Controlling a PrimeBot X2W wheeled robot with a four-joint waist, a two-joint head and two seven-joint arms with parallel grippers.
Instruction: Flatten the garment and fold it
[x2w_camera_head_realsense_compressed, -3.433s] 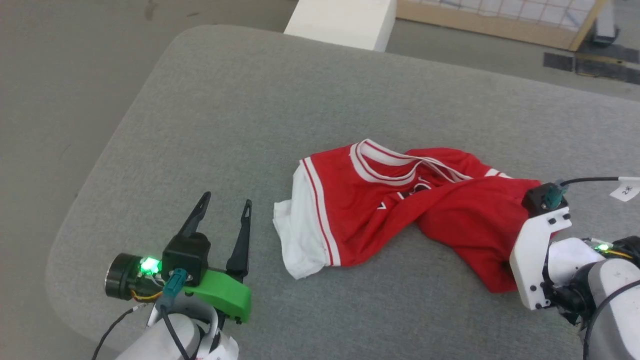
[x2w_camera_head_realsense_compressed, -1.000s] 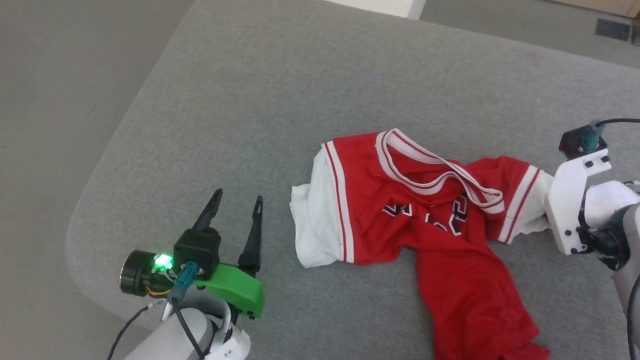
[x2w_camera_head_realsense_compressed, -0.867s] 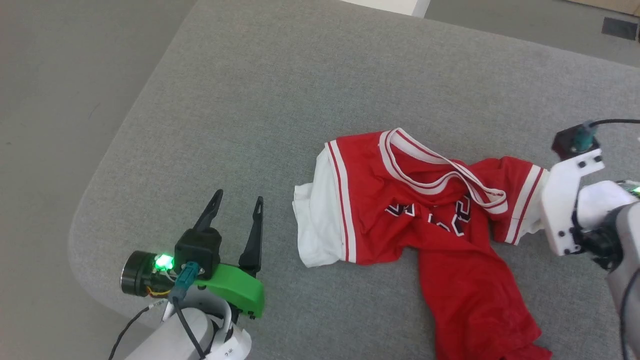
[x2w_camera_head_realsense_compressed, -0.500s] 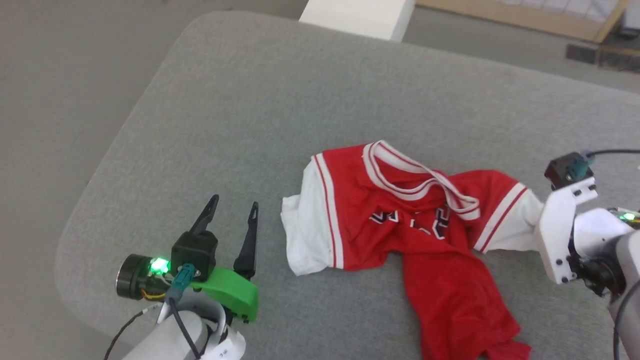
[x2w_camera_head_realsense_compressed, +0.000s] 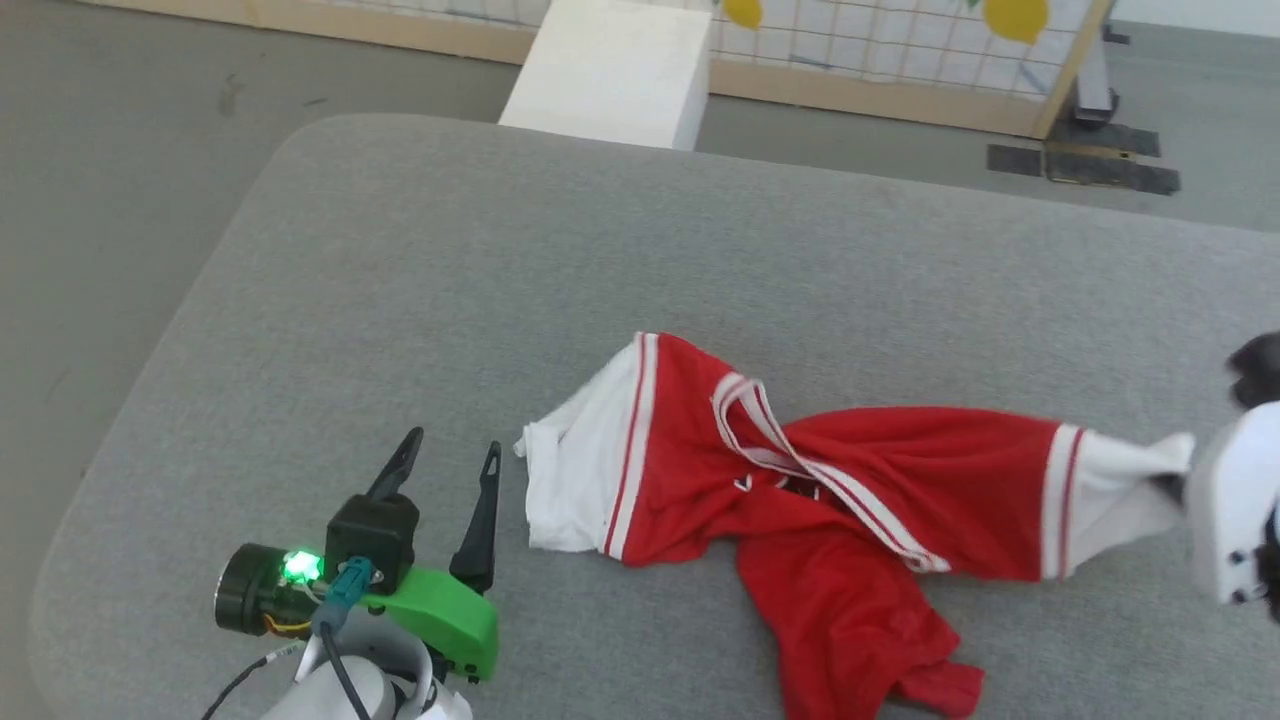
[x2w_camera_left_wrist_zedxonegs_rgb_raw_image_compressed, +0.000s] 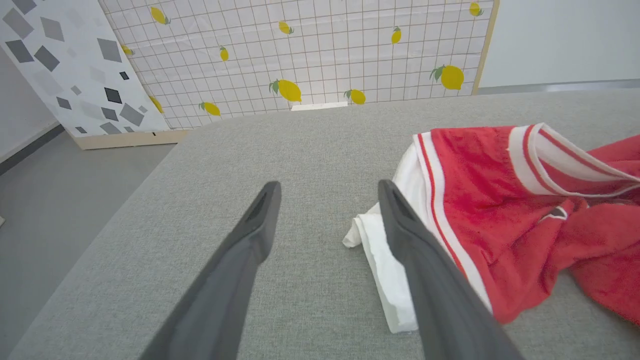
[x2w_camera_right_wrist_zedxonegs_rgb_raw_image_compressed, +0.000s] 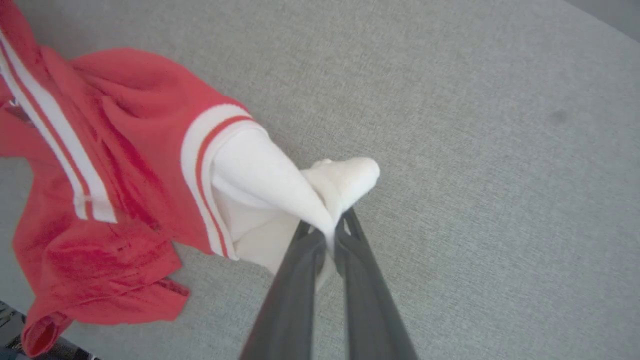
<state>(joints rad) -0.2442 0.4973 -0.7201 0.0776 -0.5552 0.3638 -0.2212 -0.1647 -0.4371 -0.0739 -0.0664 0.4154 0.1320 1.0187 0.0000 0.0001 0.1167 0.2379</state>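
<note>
- The garment (x2w_camera_head_realsense_compressed: 880, 490) is lying crumpled on the grey tabletop (x2w_camera_head_realsense_compressed: 500, 250), its red body twisting and its lower part trailing toward the robot's edge.
- Its striped collar (x2w_camera_head_realsense_compressed: 760, 430) is folding across the chest. Only scraps of black, white-outlined lettering (x2w_camera_head_realsense_compressed: 795, 487) are peeking from the creases, too little to read.
- At the garment's right end the right gripper (x2w_camera_right_wrist_zedxonegs_rgb_raw_image_compressed: 326, 226) is pinching the right sleeve (x2w_camera_head_realsense_compressed: 1110, 480), jaws clamped together on the white cloth. The cloth is stretching to a taut point past its red-and-white trim.
- Just beside the garment's left sleeve (x2w_camera_head_realsense_compressed: 570, 480) the left gripper (x2w_camera_head_realsense_compressed: 450, 445) is hovering with jaws wide apart, gripping nothing. Its nearer finger is not touching the cloth.
- A green light (x2w_camera_head_realsense_compressed: 297, 565) is glowing on the left wrist.
- Well beyond the garment, past the tabletop's far edge, a white block (x2w_camera_head_realsense_compressed: 610, 70) is standing on the floor. A wood-framed grid panel (x2w_camera_left_wrist_zedxonegs_rgb_raw_image_compressed: 300, 55) printed with yellow lemons is standing behind it.
</note>
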